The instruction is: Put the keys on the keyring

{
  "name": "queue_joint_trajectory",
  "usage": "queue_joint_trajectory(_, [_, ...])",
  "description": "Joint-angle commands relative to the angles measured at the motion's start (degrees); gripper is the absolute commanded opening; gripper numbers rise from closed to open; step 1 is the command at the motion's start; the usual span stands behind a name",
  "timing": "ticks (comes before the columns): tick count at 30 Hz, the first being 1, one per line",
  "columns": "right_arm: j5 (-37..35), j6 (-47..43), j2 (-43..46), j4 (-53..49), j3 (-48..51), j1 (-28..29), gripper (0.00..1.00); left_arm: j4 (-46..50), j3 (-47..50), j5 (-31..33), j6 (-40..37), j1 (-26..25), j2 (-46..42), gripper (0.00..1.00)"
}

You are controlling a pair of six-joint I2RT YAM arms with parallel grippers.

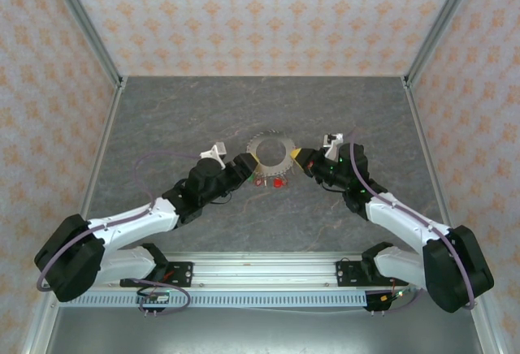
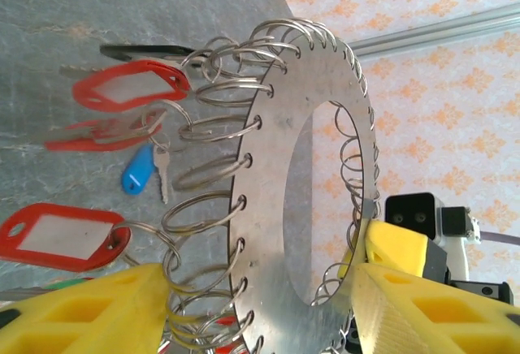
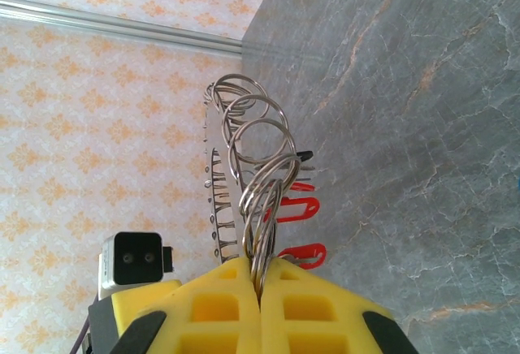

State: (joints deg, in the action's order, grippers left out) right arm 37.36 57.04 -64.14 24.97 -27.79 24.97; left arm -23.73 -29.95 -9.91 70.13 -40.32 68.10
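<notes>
**Q:** Log entry. Which step are we on?

**Op:** Mid-table, the keyring is held in the air, tilted but nearly flat, between my two arms. I read this as a re-grip step, not a threading one. One arm carries the ring and the other is set against its opposite side.

**Q:** Right side?

**Op:** My right gripper is clenched, pads flat together, pinching a bunch of the wire loops at the rim. That pinch is what holds the ring up.

**Q:** Left?

**Op:** My left gripper is roughly half spread and straddles the lower part of the disc. One of its fingers sits on the loop side and seems to brush the wire. The other is at the far face, by the centre hole. I can't tell whether either pad presses the plate, so I log it as not gripping.

**Q:** And the keys?

**Op:** On the table side of the ring, red tags and a blue tag hang from the loops, with one of the small keys beside the blue one. My judgement is that some keys are already on.

**Q:** Next move?

**Op:** As I judge it, I close the left onto bare plate, clear of the wire, so nothing bends or snags. Only once that hold is firm can the right let go of its loops and work a key on.
</notes>
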Motion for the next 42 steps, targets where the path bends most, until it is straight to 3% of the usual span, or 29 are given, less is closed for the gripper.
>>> queue_joint_trajectory(1, [2.28, 1.06, 0.66, 5.3, -3.05, 0.1, 0.0, -4.4, -1.99, -1.3, 0.1, 0.68, 1.19, 0.59])
queue_joint_trajectory(12, [4.38, 0.2, -0.25, 4.74, -3.26, 0.11, 0.0, -5.2, -3.57, -1.78, -1.2, 1.48, 1.66, 0.49])
queue_joint_trajectory(29, [4.72, -2.75, -0.15, 5.35, -2.4, 0.82, 0.0, -4.86, -3.72, -0.72, -1.66, 1.99, -0.32, 0.07])
queue_joint_trajectory(31, [4.3, -3.14, 0.05, 5.35, -2.03, 0.86, 0.02, -4.71, -3.8, -0.76, -1.96, 2.1, -0.79, 0.0])
queue_joint_trajectory(38, [0.66, -6.76, 3.53, 5.5, 0.11, 0.87, 0.15, -6.04, -3.84, -2.22, -4.29, 2.84, -2.84, 0.0])
queue_joint_trajectory(42, [-4.86, -12.8, 8.31, 2.24, 1.75, 0.91, 0.23, -5.89, -3.88, -5.41, -7.17, 4.68, -5.01, 0.0])
